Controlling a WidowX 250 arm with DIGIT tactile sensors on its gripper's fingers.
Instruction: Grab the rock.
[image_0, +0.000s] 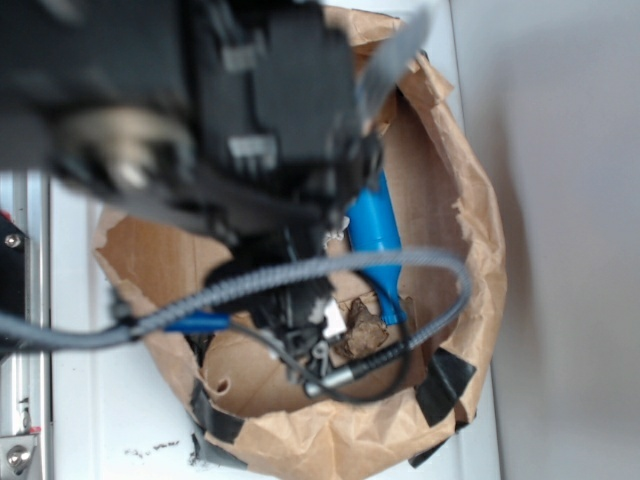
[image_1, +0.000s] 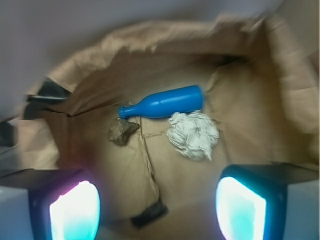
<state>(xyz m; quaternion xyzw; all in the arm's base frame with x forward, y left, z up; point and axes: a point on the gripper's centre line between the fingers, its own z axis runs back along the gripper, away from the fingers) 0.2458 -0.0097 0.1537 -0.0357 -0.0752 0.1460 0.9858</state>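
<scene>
Rock (image_1: 122, 131) sits on the brown paper floor of the bin (image_1: 150, 65), its longer axis seemingly running left-right with the narrower end toward the right. You see the blue bottle (image_1: 162, 104) lying just behind it, neck nearest, and the crumpled paper ball (image_1: 193, 134) beside it. Your gripper (image_1: 157, 207) hangs above, jaws spread wide, holding nothing.

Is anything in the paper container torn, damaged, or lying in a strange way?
Yes. The brown paper bag has a ragged, torn rim patched with black tape. Inside, the blue bottle lies on its side, next to the rock and a crumpled paper ball. Nothing looks spilled.
</scene>
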